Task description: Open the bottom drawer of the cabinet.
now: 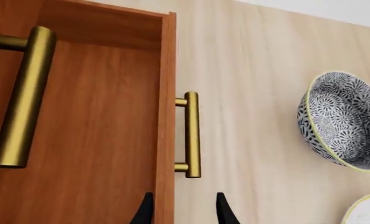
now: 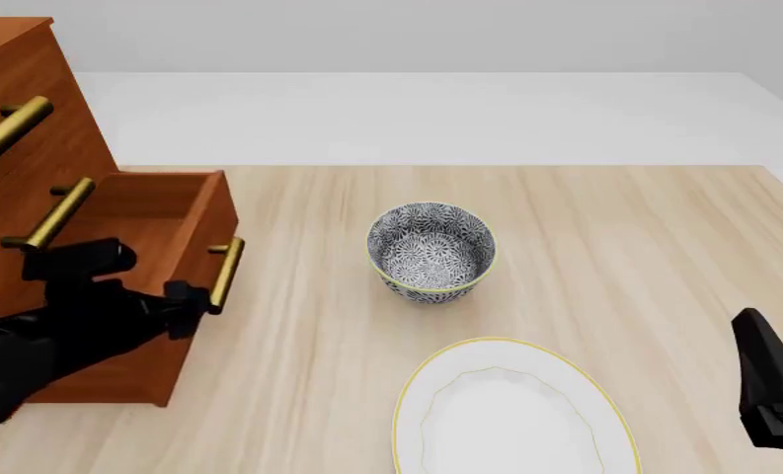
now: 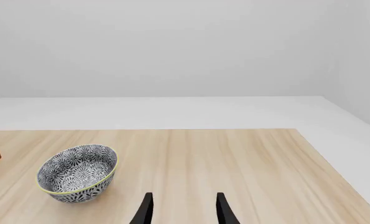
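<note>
Large reddish-brown wooden cabinet (image 2: 29, 148) sits at the left edge of the light wooden tabletop (image 2: 628, 257). Its lowest reddish-brown wooden bottom drawer (image 2: 167, 232) is pulled out, open box visible, brass bar handle (image 2: 225, 274) on its front facing the table's middle. Black left gripper (image 2: 187, 301) sits just at that handle's near end; wrist view shows fingers (image 1: 142, 212) parted, straddling the drawer front edge, gripping nothing. Blue-white patterned bowl (image 2: 430, 250) stands upright mid-table, apart from the drawer. White yellow-rimmed plate (image 2: 512, 415) lies at the near edge. Black right gripper (image 3: 183, 210) near the right edge, jaws parted, empty, above bare wood.
</note>
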